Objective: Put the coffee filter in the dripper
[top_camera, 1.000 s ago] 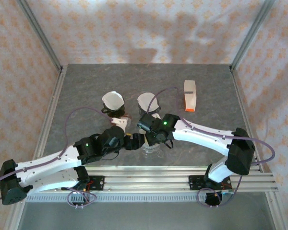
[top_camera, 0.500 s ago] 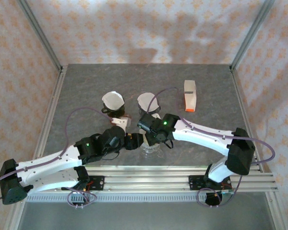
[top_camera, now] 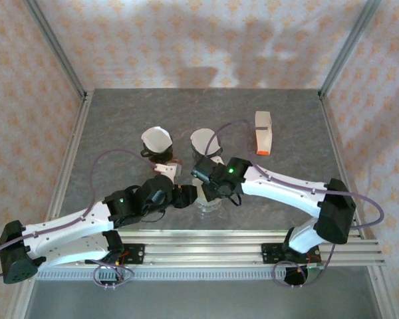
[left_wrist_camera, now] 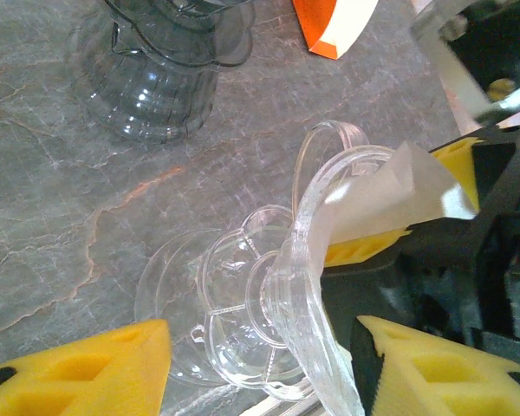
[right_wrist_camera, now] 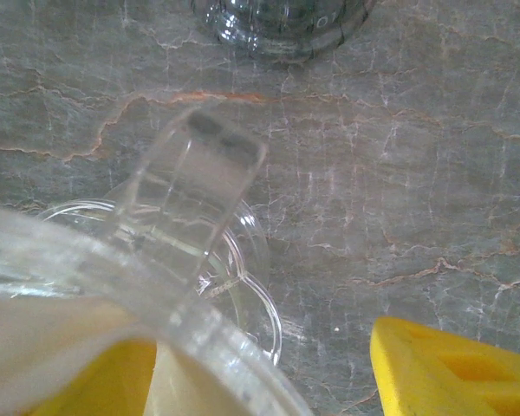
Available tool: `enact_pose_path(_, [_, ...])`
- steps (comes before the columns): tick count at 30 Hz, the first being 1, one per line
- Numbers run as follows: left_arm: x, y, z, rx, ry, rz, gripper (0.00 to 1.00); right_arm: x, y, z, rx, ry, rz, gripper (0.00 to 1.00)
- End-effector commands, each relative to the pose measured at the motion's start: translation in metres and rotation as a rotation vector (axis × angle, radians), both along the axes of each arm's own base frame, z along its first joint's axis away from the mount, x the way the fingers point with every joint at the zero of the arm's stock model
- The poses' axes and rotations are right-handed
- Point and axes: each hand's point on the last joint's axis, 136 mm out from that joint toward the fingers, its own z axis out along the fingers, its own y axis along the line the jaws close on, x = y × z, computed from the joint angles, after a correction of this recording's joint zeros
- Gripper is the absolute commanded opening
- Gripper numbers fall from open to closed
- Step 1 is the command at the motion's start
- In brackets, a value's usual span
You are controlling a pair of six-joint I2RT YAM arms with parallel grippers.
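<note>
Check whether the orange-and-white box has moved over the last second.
No. The box keeps its spot near the back right corner of the table.

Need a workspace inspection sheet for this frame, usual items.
Surface: grey marbled table, no spills seen.
Job's things: clear dripper stands between the grippers; coffee filter sits partly inside its rim.
Clutter: two filter-lined dark vessels; orange-and-white box.
Grippers: left gripper open, astride the dripper; right gripper open at the rim.
Cables: purple cables loop over the table.
Surroundings: patterned curtain walls; aluminium frame.
</note>
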Motion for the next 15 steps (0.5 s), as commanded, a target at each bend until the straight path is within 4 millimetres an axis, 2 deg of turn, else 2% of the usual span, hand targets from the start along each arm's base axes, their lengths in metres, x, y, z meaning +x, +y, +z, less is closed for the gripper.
enact_pose_path(1, [0.003, 0.008, -0.007, 0.032, 0.007, 0.030, 0.58, 0.005, -0.015, 0.017, 0.000, -0.067, -0.041, 0.67])
enact_pose_path(9, [0.003, 0.007, -0.006, 0.026, 0.006, 0.032, 0.58, 0.002, -0.032, 0.032, 0.021, -0.108, -0.075, 0.67])
enact_pose_path(15, [0.004, 0.007, -0.006, 0.028, 0.008, 0.032, 0.58, -0.005, -0.045, 0.031, 0.025, -0.105, -0.100, 0.65])
